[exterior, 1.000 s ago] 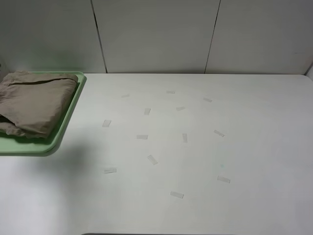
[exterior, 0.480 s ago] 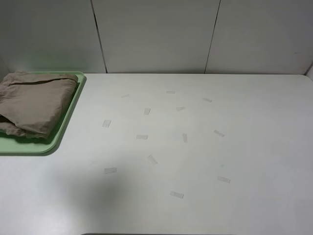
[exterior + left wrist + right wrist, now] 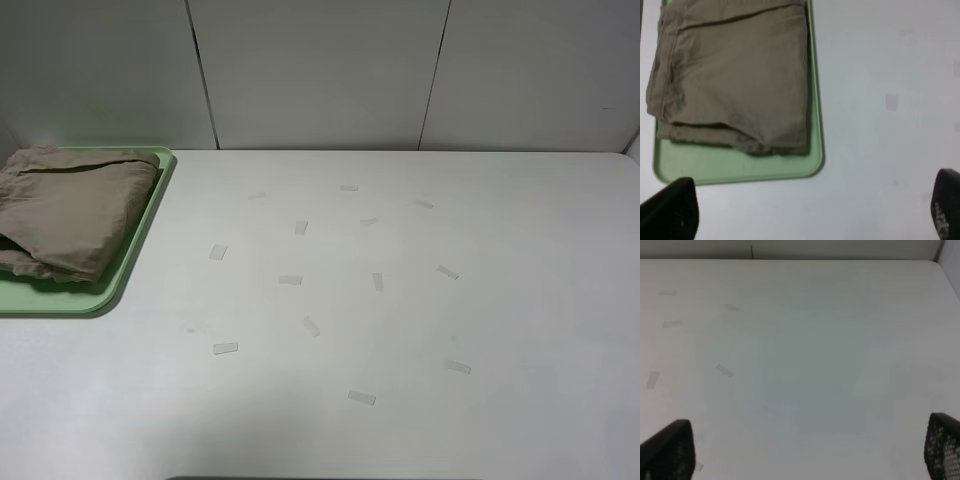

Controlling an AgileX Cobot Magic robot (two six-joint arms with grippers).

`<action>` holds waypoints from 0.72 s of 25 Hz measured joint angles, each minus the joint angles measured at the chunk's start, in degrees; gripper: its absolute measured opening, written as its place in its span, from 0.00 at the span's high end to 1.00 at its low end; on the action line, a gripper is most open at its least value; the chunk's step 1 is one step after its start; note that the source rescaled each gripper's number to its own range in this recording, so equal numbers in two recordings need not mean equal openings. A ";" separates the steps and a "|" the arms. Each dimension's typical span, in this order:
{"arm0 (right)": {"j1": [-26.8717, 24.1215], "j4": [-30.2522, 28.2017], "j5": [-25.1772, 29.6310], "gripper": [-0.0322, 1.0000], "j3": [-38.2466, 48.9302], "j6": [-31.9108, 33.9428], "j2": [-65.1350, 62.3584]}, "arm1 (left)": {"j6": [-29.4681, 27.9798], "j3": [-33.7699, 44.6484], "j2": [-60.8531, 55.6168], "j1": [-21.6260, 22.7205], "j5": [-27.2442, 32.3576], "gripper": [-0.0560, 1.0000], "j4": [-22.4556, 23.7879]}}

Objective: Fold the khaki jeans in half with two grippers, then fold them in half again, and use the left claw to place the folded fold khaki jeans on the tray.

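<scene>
The folded khaki jeans lie on the pale mint-green tray at the far left of the table. In the left wrist view the jeans rest on the tray. My left gripper is open and empty, high above the table beside the tray; only its two black fingertips show. My right gripper is open and empty above bare table; its fingertips show at the corners. Neither gripper appears in the exterior view.
Several small strips of clear tape are scattered over the middle of the white table. A grey panelled wall stands behind the table. The table's right edge shows in the right wrist view.
The soft shadow on the table in front of the tray has slid toward the near edge and faded. The jeans and tray have not moved.
</scene>
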 joint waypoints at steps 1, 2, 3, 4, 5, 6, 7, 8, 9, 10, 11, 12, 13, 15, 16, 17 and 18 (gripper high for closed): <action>0.00 0.00 0.00 0.00 0.00 0.00 0.00 | -0.12 1.69 -1.37 0.00 0.00 0.08 0.00; 0.00 0.00 0.00 0.00 0.00 0.00 0.00 | -0.12 3.33 -2.78 0.00 0.00 0.08 0.00; 0.00 0.00 0.00 0.00 0.00 0.00 0.00 | -0.12 5.50 -4.27 0.00 0.00 0.08 0.00; 0.00 0.00 0.00 0.00 0.00 0.00 0.00 | -0.18 7.76 -5.62 0.00 0.00 0.08 0.00; 0.00 0.00 0.00 0.00 0.00 0.00 0.00 | -0.18 10.05 -7.40 0.00 0.00 0.08 0.00; 0.00 0.00 0.00 0.00 0.00 0.00 0.00 | -0.13 11.90 -9.26 0.00 0.00 0.08 0.00; 0.00 0.00 0.00 0.00 0.00 0.00 0.00 | -0.09 13.93 -10.90 0.00 0.00 0.08 0.01; 0.00 0.00 0.00 0.00 0.00 0.00 0.00 | -0.09 15.45 -12.63 0.00 0.00 0.08 0.01; 0.00 0.00 0.00 0.00 0.00 0.00 0.00 | -0.09 17.09 -15.22 0.00 0.00 0.08 0.01; 0.00 0.00 0.00 0.00 0.00 0.00 0.00 | -0.09 18.47 -17.58 0.00 0.00 0.08 -0.05; 0.00 0.00 0.00 0.00 0.00 0.00 0.00 | -0.07 19.59 -19.58 0.00 0.00 0.08 -0.23; 0.00 0.00 0.00 0.00 0.00 0.00 0.00 | -0.02 20.44 -21.99 0.00 0.00 0.08 -0.38; 0.00 0.00 0.00 0.00 0.00 0.00 0.00 | 0.05 20.95 -24.29 0.00 0.00 0.08 -0.55; 0.00 0.00 0.00 0.00 0.00 0.00 0.00 | 0.05 21.51 -28.17 0.00 0.00 0.08 -1.11; 0.00 0.00 0.00 0.00 0.00 0.00 0.00 | 0.05 21.56 -30.14 0.00 0.00 0.08 -1.11; 0.00 0.00 0.00 0.00 0.00 0.00 0.00 | 0.05 21.56 -32.01 0.00 0.00 0.08 -1.11; 0.00 0.00 0.00 0.00 0.00 0.00 0.00 | 0.11 21.56 -33.49 0.00 0.00 0.08 -0.77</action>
